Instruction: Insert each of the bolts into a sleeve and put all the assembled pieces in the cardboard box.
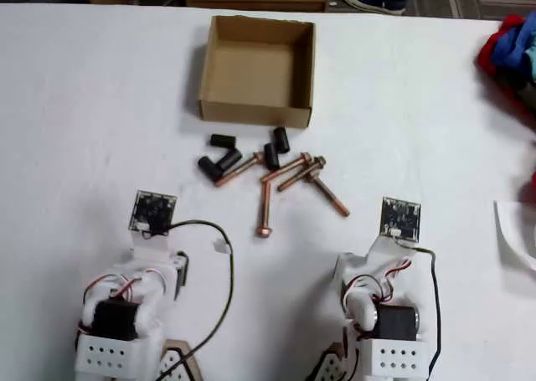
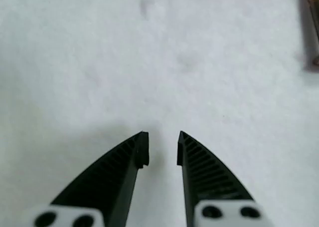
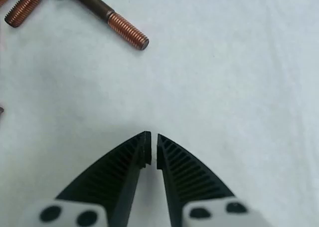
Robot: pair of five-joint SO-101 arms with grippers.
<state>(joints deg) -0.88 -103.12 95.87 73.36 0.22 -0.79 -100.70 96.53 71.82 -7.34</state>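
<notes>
Left gripper (image 2: 163,147): slightly parted, empty.
Right gripper (image 3: 153,147): almost closed, empty.
Nearest copper threaded bolt (image 3: 107,20): ahead of the right gripper, toward the left arm's side, lying diagonally, threaded tip nearest the gripper.
Black cylindrical sleeves (image 1: 281,138), brown cardboard box (image 1: 255,111): farther ahead.

Red-blue cloth (image 1: 509,44) lies on white table (image 1: 84,105).

An open-topped cardboard box (image 1: 255,113) stands upright. Just before its front wall lie five black sleeves (image 1: 222,140) and five coppery bolts (image 1: 265,205), scattered flat and unassembled.
</notes>
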